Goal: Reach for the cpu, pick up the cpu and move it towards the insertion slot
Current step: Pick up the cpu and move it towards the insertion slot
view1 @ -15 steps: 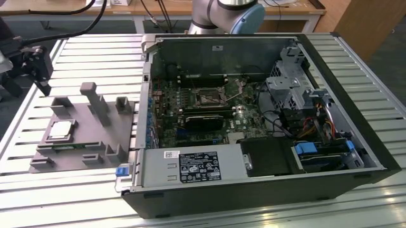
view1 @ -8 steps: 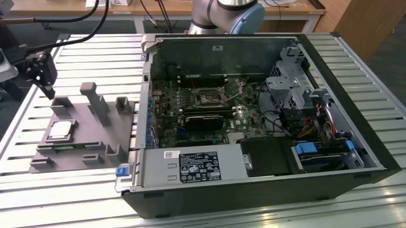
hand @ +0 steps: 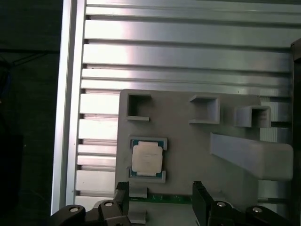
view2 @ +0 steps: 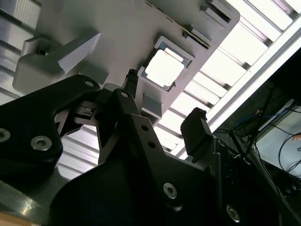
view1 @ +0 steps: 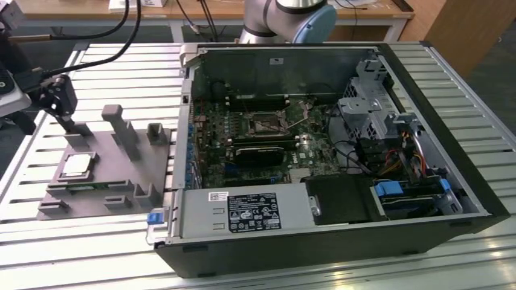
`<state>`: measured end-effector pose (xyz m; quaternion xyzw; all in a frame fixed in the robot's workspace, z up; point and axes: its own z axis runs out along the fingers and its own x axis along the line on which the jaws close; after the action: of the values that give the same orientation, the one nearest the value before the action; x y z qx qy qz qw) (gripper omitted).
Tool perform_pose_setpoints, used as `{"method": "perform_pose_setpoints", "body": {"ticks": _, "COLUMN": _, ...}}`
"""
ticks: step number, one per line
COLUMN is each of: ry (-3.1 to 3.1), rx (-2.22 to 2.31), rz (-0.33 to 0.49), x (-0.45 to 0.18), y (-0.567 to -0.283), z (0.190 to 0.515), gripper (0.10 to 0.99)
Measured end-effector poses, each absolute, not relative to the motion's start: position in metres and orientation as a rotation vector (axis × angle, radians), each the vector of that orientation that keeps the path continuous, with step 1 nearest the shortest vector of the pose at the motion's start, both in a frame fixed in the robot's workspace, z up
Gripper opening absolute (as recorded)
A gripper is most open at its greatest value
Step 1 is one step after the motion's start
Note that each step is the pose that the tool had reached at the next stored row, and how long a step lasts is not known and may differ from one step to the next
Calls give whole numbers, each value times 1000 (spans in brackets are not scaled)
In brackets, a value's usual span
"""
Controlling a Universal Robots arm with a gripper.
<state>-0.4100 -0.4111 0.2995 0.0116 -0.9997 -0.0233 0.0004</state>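
One small square cpu [hand: 147, 158], silvery top with a pale rim, lies flat in a recess of your grey plastic fixture [hand: 188, 150]; your black gripper [hand: 160, 200] hovers near, fingers spread apart, holding nothing.

The arm [view1: 284, 17] at the far side was a silvery grey tube with a pale blue joint cap. The gripper [view2: 164, 101] was matte black all over: broad, flat plates [view2: 28, 117] fastened with silver hex-socket screws [view2: 41, 142], and two stubby fingers [view2: 195, 134] with ribbed tips. On the left, black cables [view1: 121, 24] ran down to it, perhaps into a pale grey wrist housing [view1: 8, 90].
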Motion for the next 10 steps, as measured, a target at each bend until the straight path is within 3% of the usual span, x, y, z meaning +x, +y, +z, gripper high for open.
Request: {"method": "perform_pose_setpoints", "body": {"ticks": 10, "ry": -3140, "rx": 36, "rz": -73, "x": -410, "y": -411, "z": 281, "gripper": 647}}
